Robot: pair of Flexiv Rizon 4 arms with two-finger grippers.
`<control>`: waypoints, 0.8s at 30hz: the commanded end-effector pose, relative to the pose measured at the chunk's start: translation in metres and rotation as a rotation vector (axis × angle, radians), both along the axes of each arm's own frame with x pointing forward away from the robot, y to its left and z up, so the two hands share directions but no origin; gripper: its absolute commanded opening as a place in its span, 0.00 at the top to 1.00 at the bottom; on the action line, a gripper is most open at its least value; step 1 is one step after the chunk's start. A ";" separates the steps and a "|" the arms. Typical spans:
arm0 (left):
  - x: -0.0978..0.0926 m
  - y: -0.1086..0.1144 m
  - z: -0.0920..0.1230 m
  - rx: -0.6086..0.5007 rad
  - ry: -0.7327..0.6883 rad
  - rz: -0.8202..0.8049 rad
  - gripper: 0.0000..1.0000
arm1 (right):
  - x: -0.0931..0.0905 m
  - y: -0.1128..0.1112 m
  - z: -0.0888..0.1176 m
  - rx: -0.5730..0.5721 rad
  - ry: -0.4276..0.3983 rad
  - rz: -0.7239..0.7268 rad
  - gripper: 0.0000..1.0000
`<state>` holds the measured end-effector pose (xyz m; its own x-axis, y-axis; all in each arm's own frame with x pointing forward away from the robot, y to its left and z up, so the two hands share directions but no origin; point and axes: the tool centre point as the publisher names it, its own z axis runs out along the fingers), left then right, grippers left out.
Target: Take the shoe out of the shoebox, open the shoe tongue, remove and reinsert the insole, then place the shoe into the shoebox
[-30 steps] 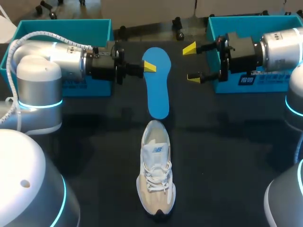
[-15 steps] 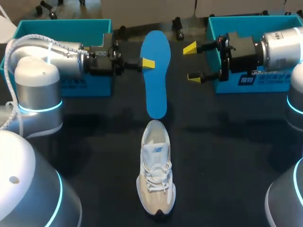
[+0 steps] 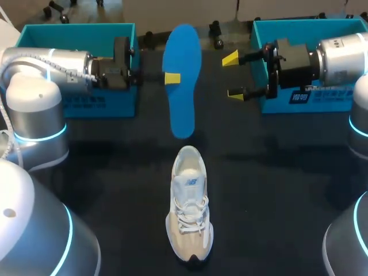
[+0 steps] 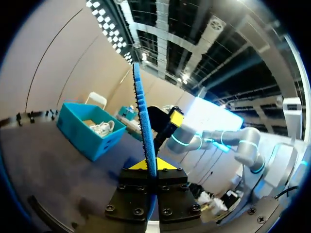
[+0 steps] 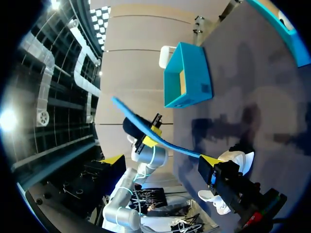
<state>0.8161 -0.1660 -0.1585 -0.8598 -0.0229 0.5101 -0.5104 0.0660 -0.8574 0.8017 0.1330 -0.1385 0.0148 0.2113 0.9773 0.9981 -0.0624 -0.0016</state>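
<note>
insole of flat blue foam hangs clear above the dark surface, clamped at one long edge by the left pincer. right pincer sits just beside it, fingers spread, holding nothing. white and beige laced sneaker rests on the surface, heel toward the insole, outside both teal open boxes.

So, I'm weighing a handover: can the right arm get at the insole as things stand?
Probably yes. The right arm has its jaws open beside the insole, with nothing between them. The left arm pinches the insole mid-length in its jaws, so both ends look free to grasp.
</note>
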 end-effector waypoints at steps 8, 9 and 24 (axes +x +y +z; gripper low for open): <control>-0.018 0.000 0.005 0.026 -0.692 0.010 1.00 | 0.000 0.002 0.000 -0.001 0.001 -0.001 0.00; -0.018 0.000 0.005 0.026 -0.692 0.010 1.00 | 0.000 0.002 0.000 -0.001 0.001 -0.001 0.00; -0.024 0.015 0.022 -0.060 -1.191 -0.092 1.00 | 0.000 0.002 0.000 -0.001 0.001 -0.001 0.00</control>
<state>0.7963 -0.1623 -0.1384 -0.9578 0.0014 -0.2876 0.2869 0.0723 -0.9552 0.8015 0.1328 -0.1382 0.0156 0.2123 0.9771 0.9981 -0.0623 -0.0024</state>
